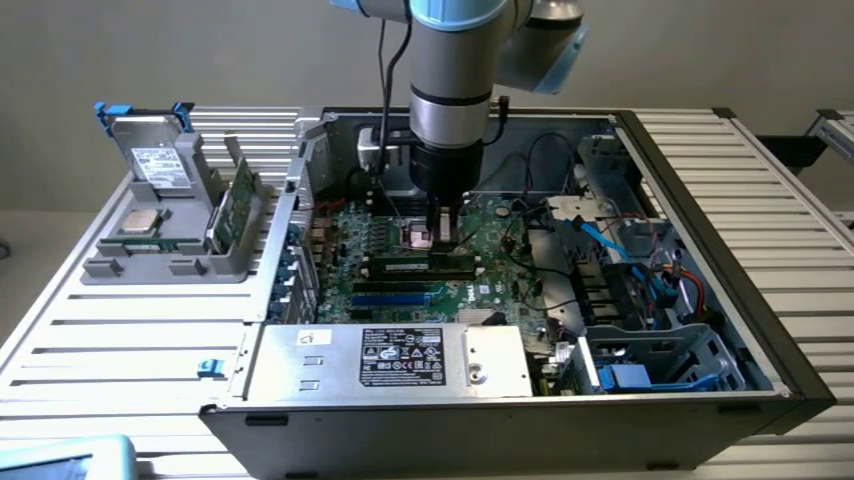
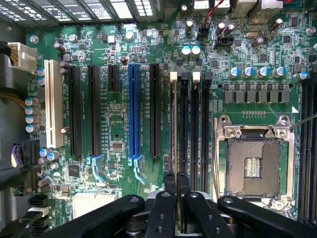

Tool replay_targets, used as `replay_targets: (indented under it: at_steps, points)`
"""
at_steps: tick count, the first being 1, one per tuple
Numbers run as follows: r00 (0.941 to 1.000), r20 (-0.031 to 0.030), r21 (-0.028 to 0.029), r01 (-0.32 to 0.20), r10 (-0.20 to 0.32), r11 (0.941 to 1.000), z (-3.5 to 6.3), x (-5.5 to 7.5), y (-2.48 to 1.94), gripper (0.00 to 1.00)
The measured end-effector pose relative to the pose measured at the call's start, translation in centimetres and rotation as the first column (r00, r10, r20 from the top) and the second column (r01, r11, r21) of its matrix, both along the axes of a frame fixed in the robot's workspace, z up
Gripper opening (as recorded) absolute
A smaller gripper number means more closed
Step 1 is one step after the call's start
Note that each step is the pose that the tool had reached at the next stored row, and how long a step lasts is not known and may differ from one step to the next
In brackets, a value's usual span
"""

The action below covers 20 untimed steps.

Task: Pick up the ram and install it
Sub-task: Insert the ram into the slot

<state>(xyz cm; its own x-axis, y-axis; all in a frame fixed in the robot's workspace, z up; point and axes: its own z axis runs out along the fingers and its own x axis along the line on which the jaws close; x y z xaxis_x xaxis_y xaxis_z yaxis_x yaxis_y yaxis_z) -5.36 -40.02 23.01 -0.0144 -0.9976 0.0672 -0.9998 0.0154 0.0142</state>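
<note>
— Green along its lower edge, dark chips above it: is that long stick the ram (image 1: 424, 266)?

— I judge so. It stands on edge in the memory slots of the motherboard (image 1: 400, 290), inside the open computer case (image 1: 721, 210). Its long axis runs from the exterior view's left to the exterior view's right, parallel to the blue slots (image 1: 387, 296) just beside it.

— And the gripper (image 1: 442, 240)?

— Straight above the stick, about at its mid-length, with the arm coming down vertically. Nothing lies between them. I cannot tell from here whether they touch or are a hair apart.

— How do the fingers stand?

— The wrist view answers that. The gripper (image 2: 177, 176) has its two black fingers (image 2: 170, 191) drawn narrow, almost together, and in line with the memory slots (image 2: 184, 124). These sit between the blue slot (image 2: 133, 111) and the bare processor socket (image 2: 253, 166). Whether the fingers pinch the stick's top edge is not clear.

— What does the exterior view add?

— The stick's broad face and its height in the slot. It also shows a grey holder (image 1: 114, 268) outside the case, on the exterior view's left, where another green board (image 1: 239, 205) stands upright.
</note>
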Motion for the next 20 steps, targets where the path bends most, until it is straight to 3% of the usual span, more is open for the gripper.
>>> replay_targets:
  at_steps: [13,15,16,20]
  points:
    - [1.0,0.005,0.0,0.002,-0.002,1.0,-0.32,0.0,0.0,0.13]
    - [1.0,0.0051,-0.0006,0.002,-0.002,1.0,-0.33,0.0,0.0,0.15]
    - [1.0,0.005,-0.0007,0.002,-0.002,1.0,-0.3,0.0,0.0,0.21]
    - [1.0,0.0025,-0.0014,0.002,-0.002,1.0,0.72,0.8,0.0,0.21]
